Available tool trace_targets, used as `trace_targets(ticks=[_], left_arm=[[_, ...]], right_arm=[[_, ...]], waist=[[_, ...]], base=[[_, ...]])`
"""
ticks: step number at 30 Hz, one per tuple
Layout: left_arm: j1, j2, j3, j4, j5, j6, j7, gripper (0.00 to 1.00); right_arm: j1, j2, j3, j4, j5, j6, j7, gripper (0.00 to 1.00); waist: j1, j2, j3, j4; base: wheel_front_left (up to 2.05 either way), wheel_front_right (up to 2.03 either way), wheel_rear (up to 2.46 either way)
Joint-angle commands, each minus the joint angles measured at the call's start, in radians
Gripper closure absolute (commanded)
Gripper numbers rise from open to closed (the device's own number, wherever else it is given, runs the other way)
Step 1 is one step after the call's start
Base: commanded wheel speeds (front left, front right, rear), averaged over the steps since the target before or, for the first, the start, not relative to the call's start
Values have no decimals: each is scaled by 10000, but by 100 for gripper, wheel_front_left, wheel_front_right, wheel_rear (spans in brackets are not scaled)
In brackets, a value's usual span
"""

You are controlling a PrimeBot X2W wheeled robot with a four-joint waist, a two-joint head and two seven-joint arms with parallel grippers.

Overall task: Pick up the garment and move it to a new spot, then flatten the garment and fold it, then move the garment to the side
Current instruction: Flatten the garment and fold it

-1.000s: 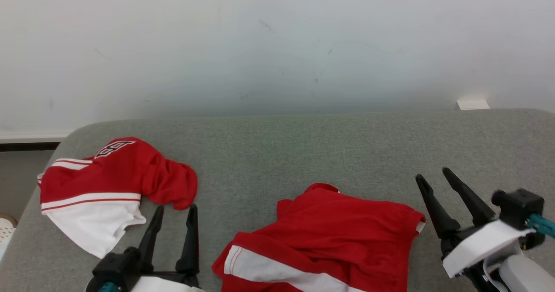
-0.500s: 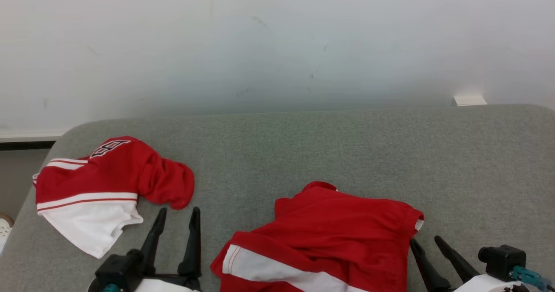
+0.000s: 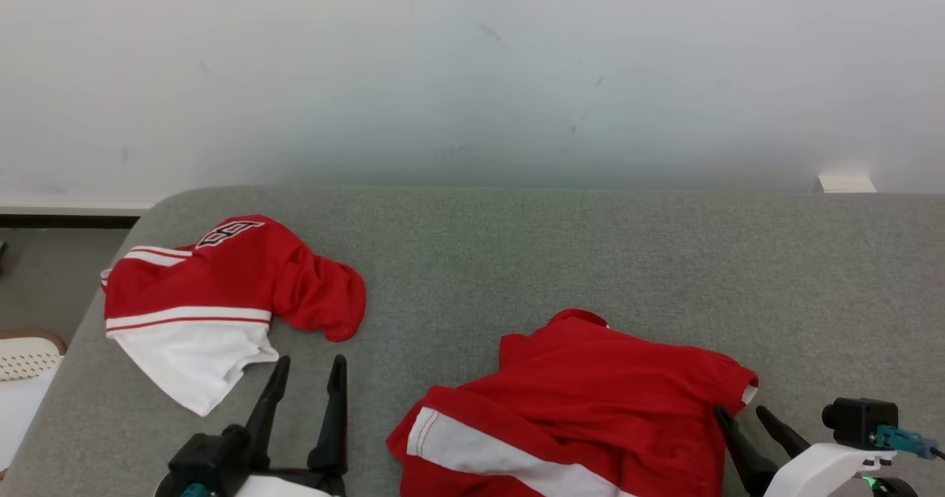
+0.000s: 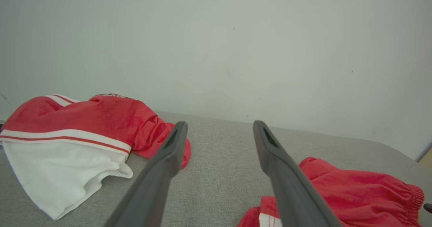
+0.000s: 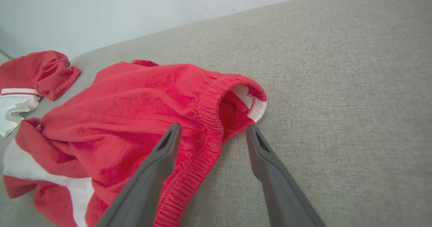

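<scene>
Near the desk's (image 3: 517, 246) front edge, right of centre, lies the crumpled red garment (image 3: 590, 393). The right claw (image 3: 740, 410) gapes empty at its waistband. The left claw (image 3: 311, 360), also wide open and empty, sits near a second garment (image 3: 207, 297) at left.

You see a grey cloth-covered table spanning the scene, backed by a white wall (image 3: 472, 76). At its left lie crumpled red-and-white shorts (image 3: 214, 297); off its near left edge, a white perforated object (image 3: 26, 357); far right, a small white block (image 3: 846, 183).

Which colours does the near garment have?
The near garment is red with a white band; the head view shows it best.
</scene>
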Motion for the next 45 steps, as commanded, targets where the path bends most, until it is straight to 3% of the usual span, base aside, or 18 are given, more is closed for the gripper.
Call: trace_targets(ticks=[1,8,9,10,18,27,33,36,37,38,39,45], left_arm=[[-53,37,-1,1,165,-16,-4,0],[-130,37,16,48,163,-20,-4,0],[-147,37,29,49,165,-19,-4,0],[-160,36,54,46,170,-23,-4,0],[-156,36,179,10,179,-60,-4,0],[-367,36,85,-65,18,-38,-4,0],[-599,36,73,-75,-33,-93,-4,0],[-654,36,82,-51,4,-109,-4,0],[-658,37,95,-30,23,-110,-4,0],[-661,37,105,-9,39,-111,-4,0],[-649,36,124,6,53,-111,-4,0],[-509,37,145,35,132,-80,-5,0]], right_arm=[[-143,67,-75,136,-131,-17,3,0],[-724,212,-232,951,-58,-17,180,0],[-800,200,-237,1064,-88,-17,122,43],[-863,194,-249,1156,-109,-17,38,100],[-1242,40,-312,1204,-56,-17,-657,100],[-2325,-873,-126,984,329,-19,-322,100],[-3375,-1568,-43,1659,396,-17,-440,100],[-3667,-1605,13,2143,416,-19,-574,100],[-3721,-1593,68,2320,419,-19,-564,82],[-3747,-1524,106,2542,483,-19,-490,82],[-3751,-1434,173,2701,556,-17,-449,0],[-3527,-1183,530,3175,742,-17,-591,0]], waist=[[0,0,32,58],[0,0,144,369],[0,0,164,416],[0,0,187,461],[0,0,270,633],[0,0,652,826],[0,0,1019,1054],[0,0,1063,1124],[0,0,1060,1138],[0,0,1040,1144],[0,0,1008,1138],[0,0,738,873]], base=[[0,0,0],[0,0,0],[0,0,0],[0,0,0],[0,0,0],[0,0,0],[0,0,0],[0,0,0],[0,0,0],[0,0,0],[0,0,0],[0,0,0]])
